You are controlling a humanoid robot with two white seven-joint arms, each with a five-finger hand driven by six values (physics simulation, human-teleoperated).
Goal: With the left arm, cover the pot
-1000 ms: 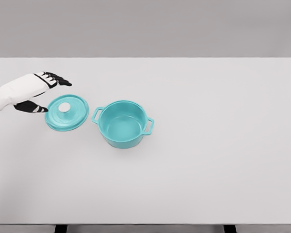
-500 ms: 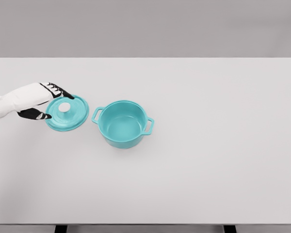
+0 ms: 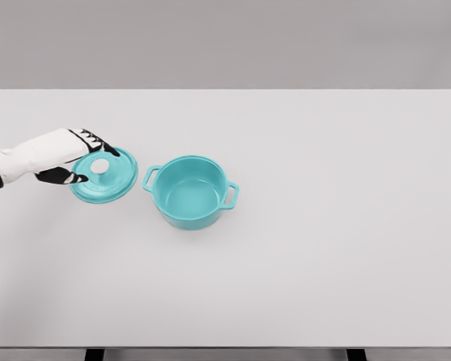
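Note:
A teal pot point(image 3: 191, 191) with two side handles stands open on the white table point(image 3: 323, 226), left of the middle. Its teal lid point(image 3: 109, 180) with a white knob point(image 3: 100, 166) lies flat on the table just left of the pot. My left hand point(image 3: 86, 159) reaches in from the left edge and hovers at the lid's left side. Its dark fingers point(image 3: 105, 145) spread over the far rim and the thumb lies at the near rim, around the knob without closing on it. The right arm is out of view.
The table's far edge runs along the grey wall at the top. Its near edge shows at the bottom of the picture.
My left hand has moved right and down towards the lid, so its fingers now bracket the knob. Pot and lid have not moved.

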